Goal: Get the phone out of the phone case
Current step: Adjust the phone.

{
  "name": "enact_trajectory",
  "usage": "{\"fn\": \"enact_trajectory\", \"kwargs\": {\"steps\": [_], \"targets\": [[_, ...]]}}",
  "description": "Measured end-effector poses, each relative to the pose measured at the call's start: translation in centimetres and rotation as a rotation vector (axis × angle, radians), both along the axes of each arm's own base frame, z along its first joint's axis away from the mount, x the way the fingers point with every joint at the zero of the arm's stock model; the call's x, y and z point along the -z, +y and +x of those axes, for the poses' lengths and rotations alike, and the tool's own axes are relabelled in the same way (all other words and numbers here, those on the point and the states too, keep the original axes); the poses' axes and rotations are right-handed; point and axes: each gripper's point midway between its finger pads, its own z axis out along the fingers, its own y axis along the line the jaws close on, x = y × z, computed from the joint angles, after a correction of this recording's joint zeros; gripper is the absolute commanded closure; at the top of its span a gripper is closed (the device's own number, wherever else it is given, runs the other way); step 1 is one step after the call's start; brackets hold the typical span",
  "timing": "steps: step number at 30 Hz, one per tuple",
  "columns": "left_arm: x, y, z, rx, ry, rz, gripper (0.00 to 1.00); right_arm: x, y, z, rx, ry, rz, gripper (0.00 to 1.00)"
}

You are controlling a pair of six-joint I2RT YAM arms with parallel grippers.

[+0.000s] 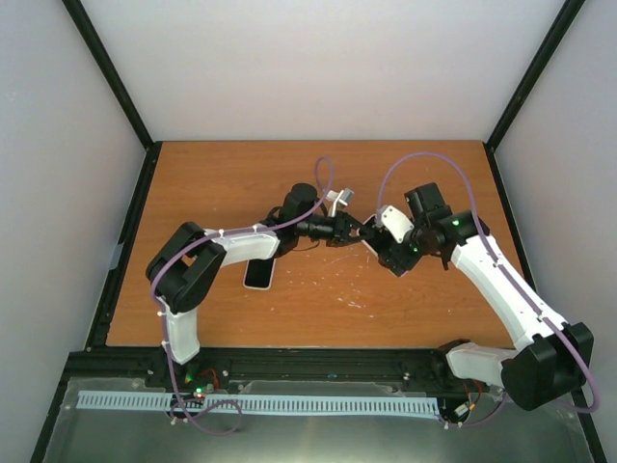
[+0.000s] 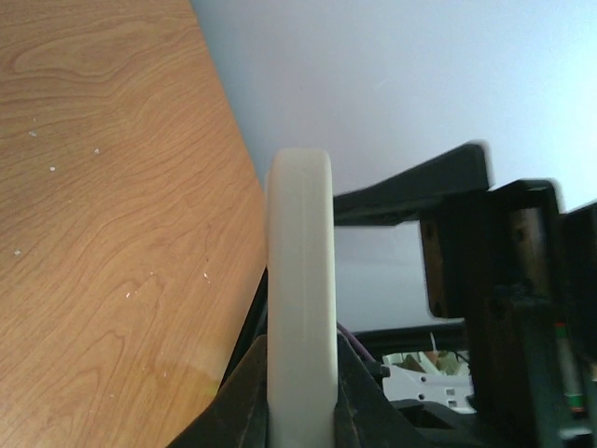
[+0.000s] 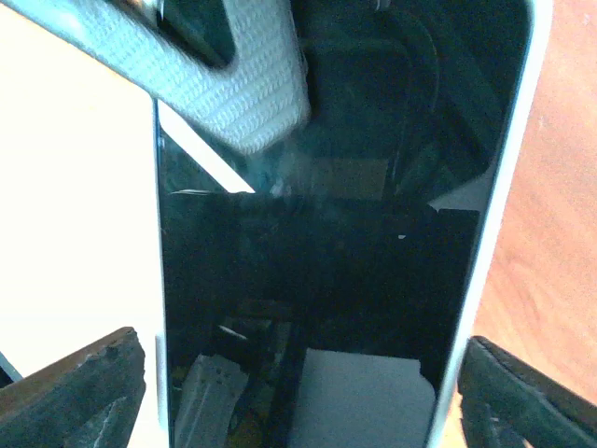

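Seen from above, the two arms meet over the middle of a wooden table (image 1: 415, 178). The left gripper (image 1: 352, 231) and the right gripper (image 1: 378, 243) are almost nose to nose, well away from every table edge. Bare wood lies open beyond them and to both sides. Pale walls and black frame posts (image 1: 106, 72) close in the table.

The phone (image 3: 317, 261) is held off the table between the two grippers. The right gripper's fingers (image 3: 522, 397) sit against its two long edges. The screen is dark, shows only reflections, and has a white rim (image 3: 499, 187); whether that rim is the case cannot be told. A pale textured pad (image 3: 247, 84) crosses the top of the screen.

In the left wrist view the phone appears edge-on as a thick white slab, clamped between the left gripper's dark fingers.

A black rectangle with a white rim (image 1: 258, 273) lies flat on the table under the left forearm.
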Motion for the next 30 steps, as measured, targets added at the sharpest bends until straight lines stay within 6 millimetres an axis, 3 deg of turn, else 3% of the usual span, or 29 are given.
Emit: {"fn": "enact_trajectory", "kwargs": {"steps": [2, 7, 12, 16, 20, 26, 30], "targets": [[0.0, 0.2, -0.1, 0.017, -0.019, -0.004, 0.96, -0.9, 0.5, 0.1, 0.002, -0.004, 0.034, 0.0], [-0.8, 2.3, -0.3, 0.035, -0.078, -0.003, 0.96, -6.3, 2.3, 0.6, -0.023, -0.063, 0.188, 0.0], [-5.5, 7.4, -0.2, 0.027, -0.249, -0.068, 0.94, -13.2, 3.1, 0.3, -0.071, -0.108, 0.425, 0.08], [-10.3, 11.1, -1.4, 0.064, -0.426, -0.15, 0.94, -16.6, 3.9, -1.8, -0.198, -0.083, 0.606, 0.17], [-12.5, 13.2, -3.8, 0.146, -0.564, -0.189, 0.95, -17.2, 5.3, -4.4, -0.341, 0.003, 0.731, 0.24], [-13.5, 14.0, -6.4, 0.271, -0.628, -0.235, 0.95, -17.7, 6.4, -7.4, -0.477, 0.077, 0.88, 0.36], [-14.5, 14.2, -7.1, 0.311, -0.65, -0.256, 0.95, -16.6, 7.4, -9.0, -0.525, 0.154, 0.919, 0.42]]}}
